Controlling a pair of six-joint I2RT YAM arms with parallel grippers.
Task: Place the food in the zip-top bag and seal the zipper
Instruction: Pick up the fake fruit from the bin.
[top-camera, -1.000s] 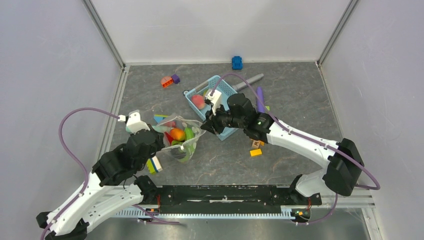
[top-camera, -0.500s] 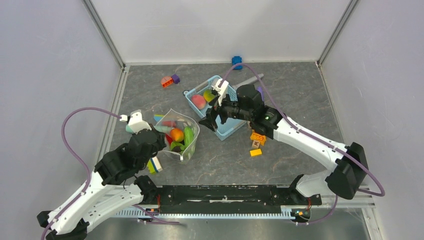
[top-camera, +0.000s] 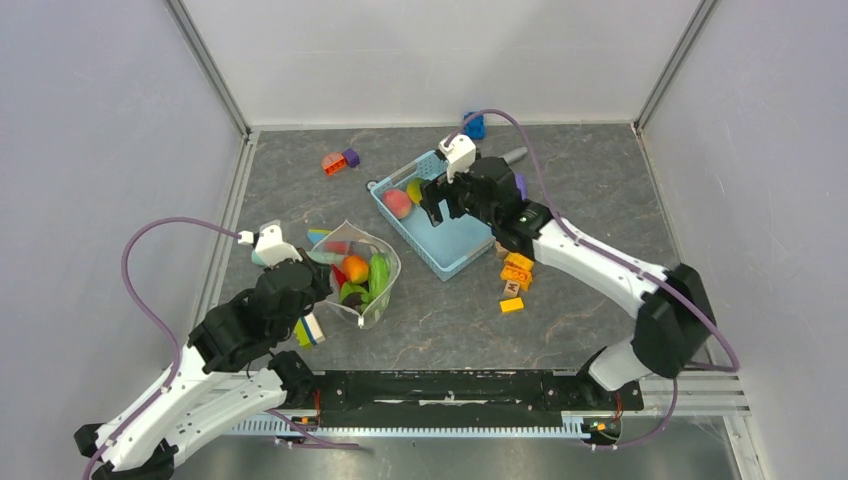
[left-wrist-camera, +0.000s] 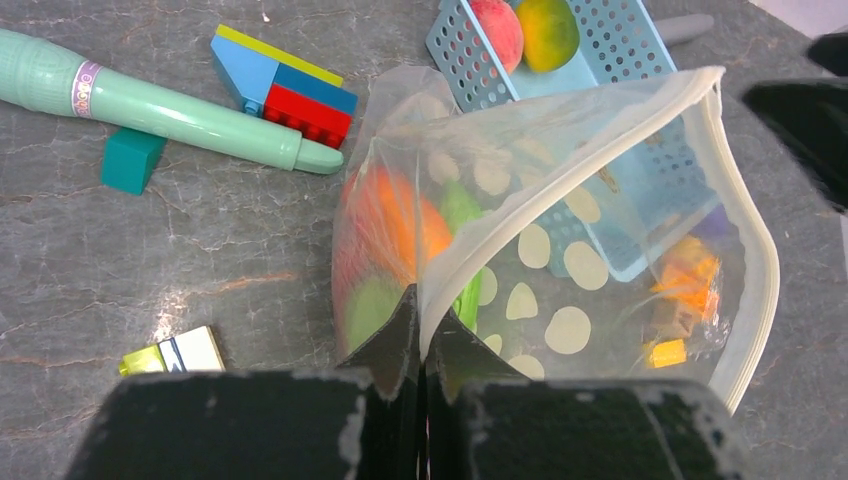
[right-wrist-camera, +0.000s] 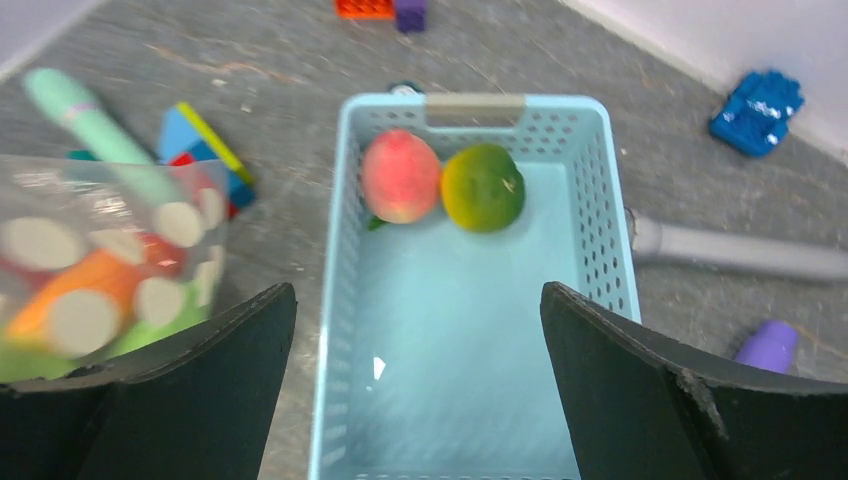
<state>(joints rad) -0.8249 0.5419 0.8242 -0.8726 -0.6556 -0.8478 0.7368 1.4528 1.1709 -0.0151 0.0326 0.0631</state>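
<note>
Top view: pinched the rim of the clear white-dotted zip-top bag (top-camera: 362, 272) with the left hand (top-camera: 318, 292), mouth gaping, on the grey counter (top-camera: 600, 180). Hung the right hand (top-camera: 436, 203) over the light-blue mesh basket (top-camera: 455, 242).

Left wrist: clamped tight on bag film, orange and green toy food (left-wrist-camera: 400, 220) inside.

Right wrist: spread wide, gripped nothing. Spotted pink toy peach (right-wrist-camera: 400, 175) and green-yellow toy fruit (right-wrist-camera: 483, 187) side by side at the basket's far end.

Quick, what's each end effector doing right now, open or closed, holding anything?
Left end effector: closed, pinching the rim of the bag.
Right end effector: open, empty, above the basket.
</note>
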